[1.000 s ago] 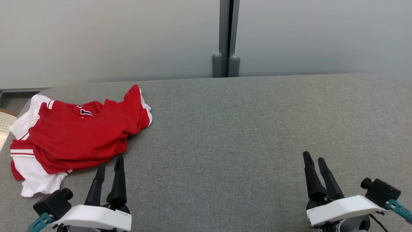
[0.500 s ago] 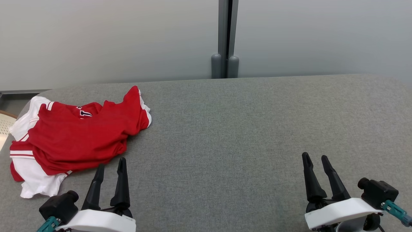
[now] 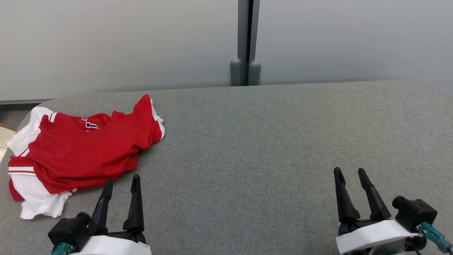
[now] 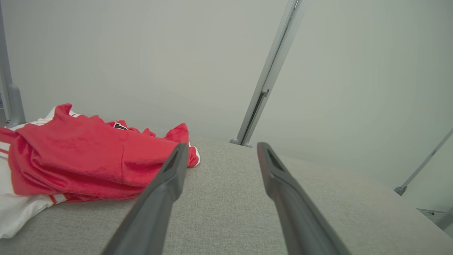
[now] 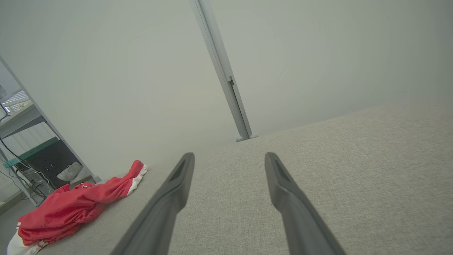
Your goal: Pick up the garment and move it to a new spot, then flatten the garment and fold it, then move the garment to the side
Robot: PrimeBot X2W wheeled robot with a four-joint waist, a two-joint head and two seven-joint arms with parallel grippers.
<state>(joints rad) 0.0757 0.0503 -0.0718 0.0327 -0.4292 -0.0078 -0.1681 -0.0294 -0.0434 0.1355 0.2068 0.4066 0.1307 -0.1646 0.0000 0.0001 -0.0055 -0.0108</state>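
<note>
Garment (image 3: pixel 81 148) crumpled, red with white trim, on grey table (image 3: pixel 269 148)

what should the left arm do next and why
Probably reach the left gripper forward and slightly to its left, onto the near edge of the red and white garment. Its jaws stand open and empty just short of the crumpled cloth, which lies at the left end of the grey table. The right gripper, also open, is far from it.
</note>
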